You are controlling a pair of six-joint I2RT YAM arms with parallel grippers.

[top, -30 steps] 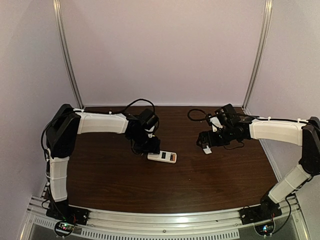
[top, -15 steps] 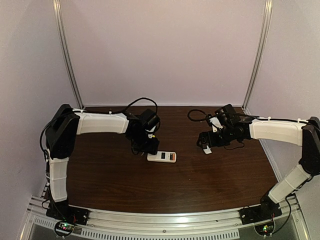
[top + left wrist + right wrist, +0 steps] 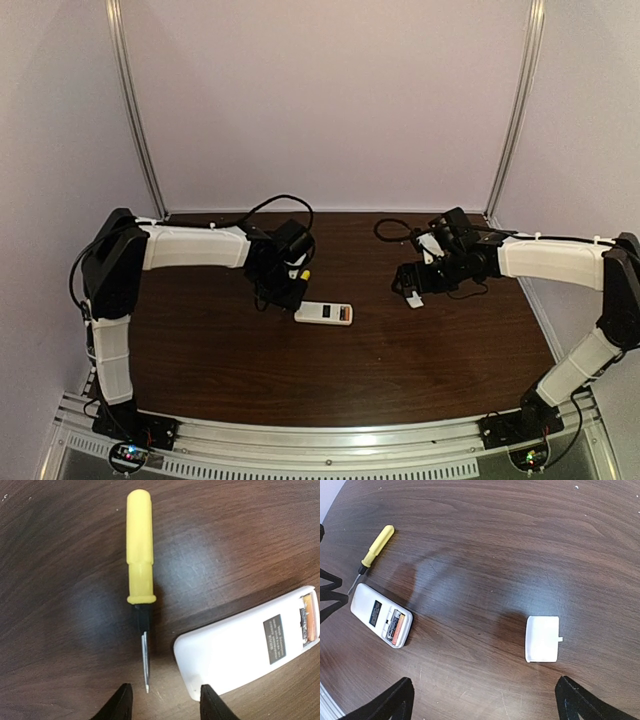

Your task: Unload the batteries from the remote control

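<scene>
The white remote control (image 3: 324, 314) lies back side up in the middle of the table. Its compartment is open, with an orange-copper and a dark battery (image 3: 395, 626) side by side inside; they also show in the left wrist view (image 3: 310, 622). My left gripper (image 3: 166, 706) is open and empty. It hovers over the screwdriver tip and the remote's closed end (image 3: 240, 655). My right gripper (image 3: 485, 702) is open and empty. It hangs above the white cover piece (image 3: 542, 638).
A yellow-handled screwdriver (image 3: 140, 555) lies on the table just left of the remote, tip toward my left gripper; it also shows in the right wrist view (image 3: 376, 552). The cover piece (image 3: 414, 300) lies under my right gripper (image 3: 408, 287). Purple walls enclose the table.
My left gripper has drawn back to the left, off the remote's end, and the yellow screwdriver handle now shows beside it. The right arm has not moved.
</scene>
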